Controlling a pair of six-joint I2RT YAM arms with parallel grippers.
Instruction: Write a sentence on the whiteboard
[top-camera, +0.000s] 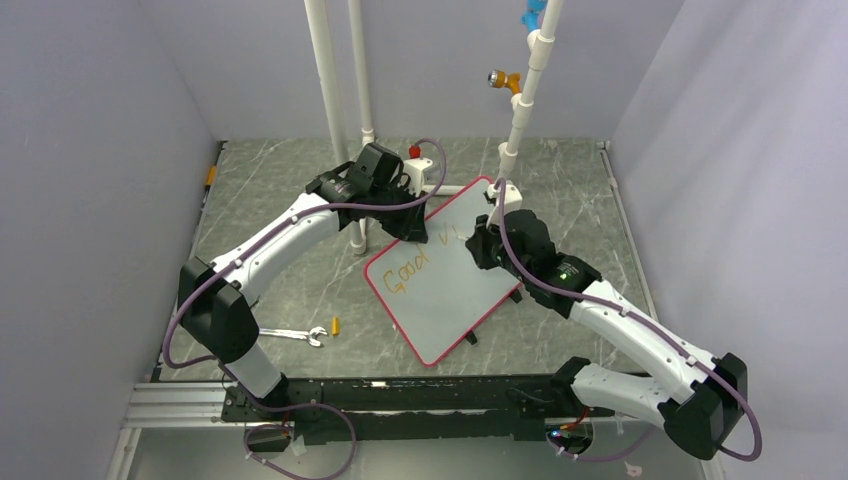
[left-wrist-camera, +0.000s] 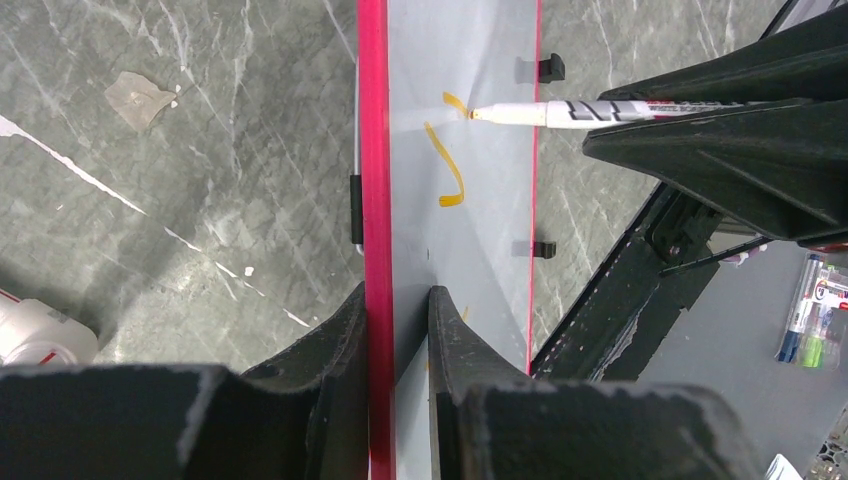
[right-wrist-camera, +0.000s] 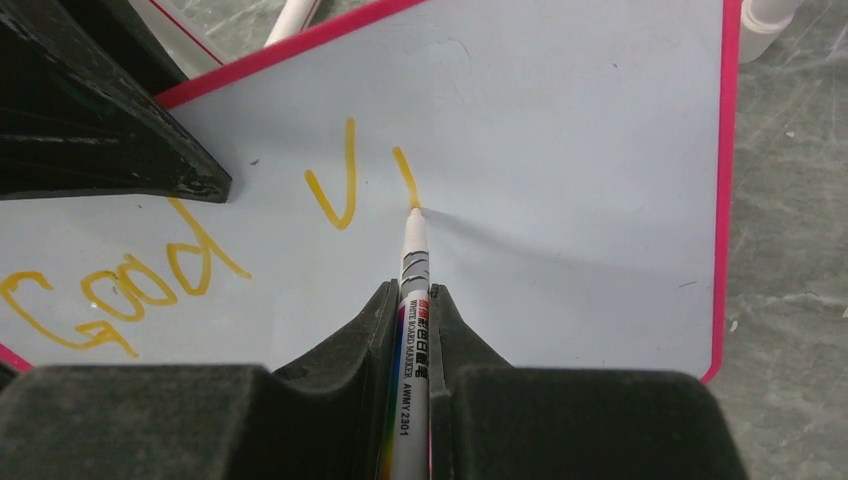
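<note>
The whiteboard (top-camera: 450, 290), pale grey with a red-pink rim, lies tilted on the table. The sentence (top-camera: 415, 265) so reads "Good", a "v" and one more stroke in orange-yellow (right-wrist-camera: 340, 195). My left gripper (left-wrist-camera: 398, 310) is shut on the whiteboard's rim (left-wrist-camera: 374, 150) at its far-left edge. My right gripper (right-wrist-camera: 413, 300) is shut on a white whiteboard marker (right-wrist-camera: 412, 330); its tip touches the board at the foot of the last stroke (right-wrist-camera: 413, 208). The marker also shows in the left wrist view (left-wrist-camera: 560, 112).
White pipes (top-camera: 330, 90) stand behind the board. A wrench (top-camera: 295, 335) and a small orange piece (top-camera: 335, 325) lie at front left. A red-capped white object (top-camera: 418, 160) sits behind the left gripper. Spare markers (left-wrist-camera: 810, 310) lie off to one side.
</note>
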